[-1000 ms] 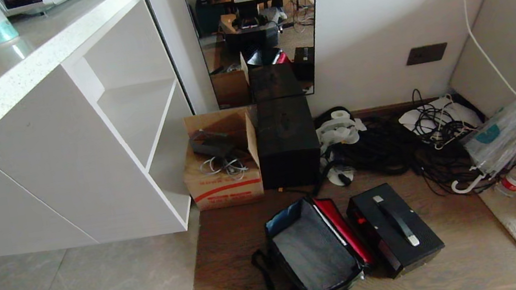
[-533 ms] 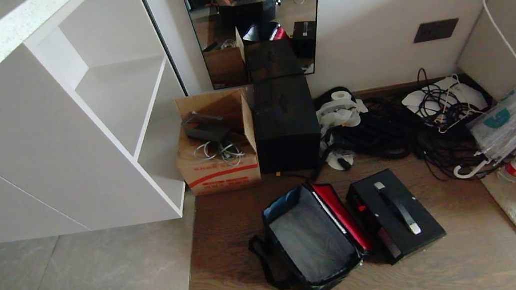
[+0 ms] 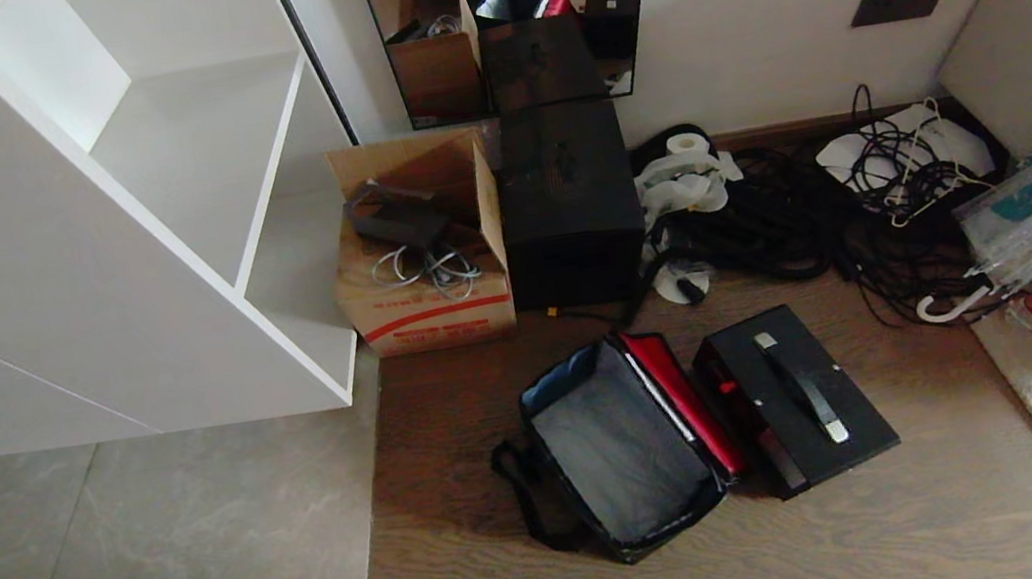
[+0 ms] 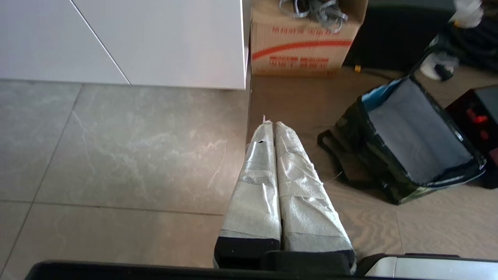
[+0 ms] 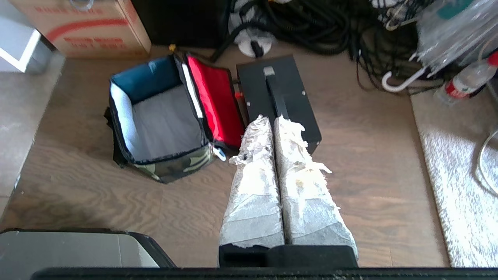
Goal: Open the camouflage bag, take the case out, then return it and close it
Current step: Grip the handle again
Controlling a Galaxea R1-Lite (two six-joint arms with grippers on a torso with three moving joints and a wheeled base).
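Cam tilted down | camouflage bag [image 3: 620,452] open | case [image 3: 794,397] beside | grippers unseen in head view

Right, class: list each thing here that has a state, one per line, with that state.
camouflage bag: open, lid folded back, empty
case: out of the bag, lying on the floor beside it
cardboard carton: flaps open, cables inside
left gripper: shut, empty
right gripper: shut, empty

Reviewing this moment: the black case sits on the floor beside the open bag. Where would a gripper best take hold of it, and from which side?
Likely the top handle of the case, from above. It lies flat with the handle facing up along the lid's length, so fingers should straddle its narrow width. The camouflage bag flanks one side.
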